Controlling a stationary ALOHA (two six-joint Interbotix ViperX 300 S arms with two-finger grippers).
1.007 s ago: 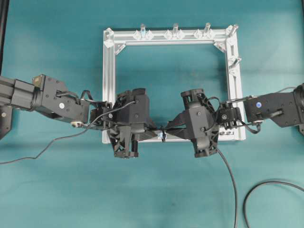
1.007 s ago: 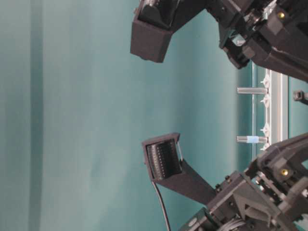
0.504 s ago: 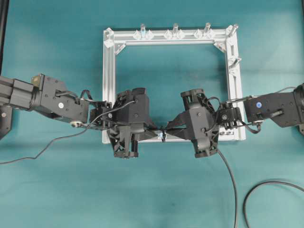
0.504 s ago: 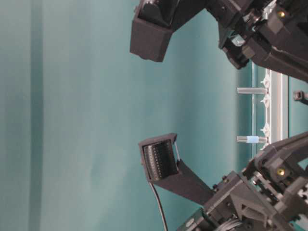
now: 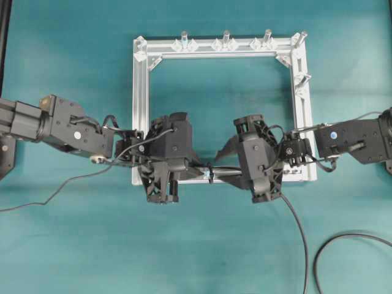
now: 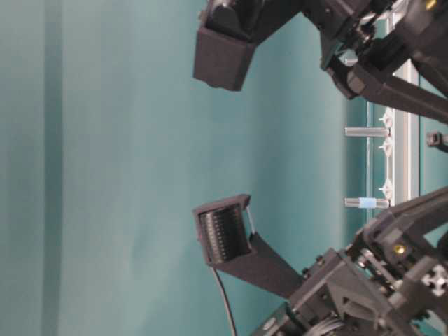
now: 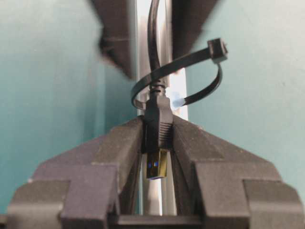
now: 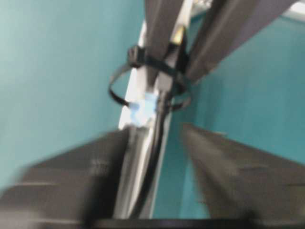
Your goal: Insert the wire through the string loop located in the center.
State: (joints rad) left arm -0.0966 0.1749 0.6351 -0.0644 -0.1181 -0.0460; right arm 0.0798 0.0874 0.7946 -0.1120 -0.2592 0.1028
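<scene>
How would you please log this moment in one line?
wire: through string loop | left end effector: shut on plug | right end effector: open

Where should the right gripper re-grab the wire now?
On the straight cable run just short of the string loop, coming along the aluminium bar with fingers either side. The left gripper already clamps the plug beyond the loop.

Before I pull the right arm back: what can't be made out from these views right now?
- Right wrist view: motion blur smears the right gripper; whether a finger touches the wire is unclear.
- Overhead view: the string loop is too small to judge.
- Table-level view: most of the loop is out of frame.
- Left wrist view: the left gripper hides part of the plug.
</scene>
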